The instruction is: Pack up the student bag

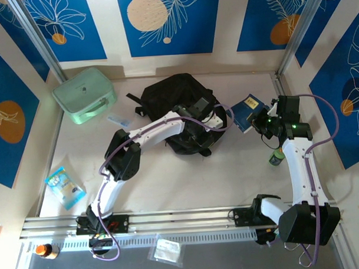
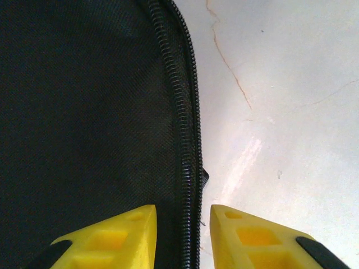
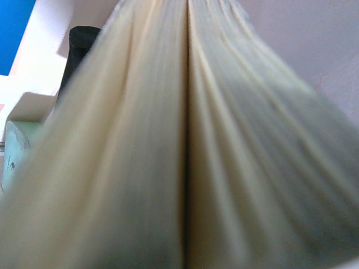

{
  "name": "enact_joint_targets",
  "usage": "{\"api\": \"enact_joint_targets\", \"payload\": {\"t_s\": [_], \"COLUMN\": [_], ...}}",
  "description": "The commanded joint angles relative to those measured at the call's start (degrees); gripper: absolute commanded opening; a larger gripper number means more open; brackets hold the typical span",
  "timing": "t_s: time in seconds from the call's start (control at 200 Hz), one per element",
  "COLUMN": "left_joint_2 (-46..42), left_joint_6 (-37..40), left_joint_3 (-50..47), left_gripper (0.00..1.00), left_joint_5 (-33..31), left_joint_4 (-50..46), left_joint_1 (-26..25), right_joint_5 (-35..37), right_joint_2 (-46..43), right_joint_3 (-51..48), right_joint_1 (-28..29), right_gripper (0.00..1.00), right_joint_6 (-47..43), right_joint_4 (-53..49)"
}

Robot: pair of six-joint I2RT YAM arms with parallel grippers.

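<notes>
Two arms reach in over the white counter (image 1: 228,174), where the student bag (image 1: 166,93) lies slumped near the middle, towards the back wall. The left arm stretches across to the bag's near right side. In the wrist view the left pincer (image 2: 183,217) has its yellow fingertips (image 2: 112,241) standing apart, astride the bag's edge: one tip is over the black fabric (image 2: 84,112), the other over bare counter, and the coiled zip (image 2: 188,140) runs up between them without being pinched. The right pincer (image 1: 257,117) is closed on a blue book (image 1: 246,111), held tilted in the air just to the right of the bag and apart from it. Its pale page edges (image 3: 185,140) loom blurred and very close before the right wrist camera (the fingers themselves are hidden behind them). A mint-green case (image 1: 84,95) with a handle sits at the back left, well apart from the bag, and a small clear packet (image 1: 119,120) lies between the two. A blue-and-white packet (image 1: 64,186) rests near the counter's left edge. A small green bottle (image 1: 276,157) stands just beside the right forearm.
</notes>
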Motion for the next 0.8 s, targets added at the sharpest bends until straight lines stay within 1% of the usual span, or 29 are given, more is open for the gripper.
{"api": "enact_joint_targets", "payload": {"t_s": [0.0,0.095,0.2,0.24,0.39,0.46,0.545,0.665,0.795], "left_joint_2": [1.8,2.1,2.3,2.4,2.2,2.2,1.9,0.6,-2.0], "left_joint_6": [0.3,0.4,0.7,0.8,0.3,-0.4,-1.7,-3.6,-5.5], "left_joint_3": [1.4,1.5,1.7,1.9,2.3,2.7,3.0,2.5,0.0], "left_gripper": [0.28,0.27,0.2,0.19,0.2,0.18,0.16,0.12,0.08], "left_joint_5": [-0.6,-1.2,-2.5,-2.5,-0.4,0.5,2.8,8.1,14.7], "left_joint_4": [-1.9,-1.7,-1.5,-1.7,-1.8,-2.0,-2.2,-1.7,1.3], "left_joint_1": [0.4,0.4,0.4,0.4,0.7,1.0,1.7,3.3,5.5], "right_joint_5": [-1.1,-1.1,-1.2,-1.2,-1.1,-1.1,-1.1,-1.1,-1.1], "right_joint_2": [-0.6,-0.8,-0.9,-0.9,-0.9,-0.9,-0.9,-1.0,-1.6], "right_joint_3": [-0.2,-0.5,-0.6,-0.6,-0.6,-0.7,-0.8,-0.9,-0.9], "right_joint_1": [-0.3,-0.3,-0.3,-0.3,-0.3,-0.3,-0.3,-0.4,-0.5], "right_gripper": [0.0,0.0,0.0,0.0,0.0,0.0,0.0,0.0,0.0], "right_joint_6": [-0.4,-0.2,-0.1,-0.1,-0.1,0.0,0.0,-0.2,-0.3], "right_joint_4": [1.4,1.5,1.5,1.6,1.6,1.7,1.7,1.5,1.2]}}
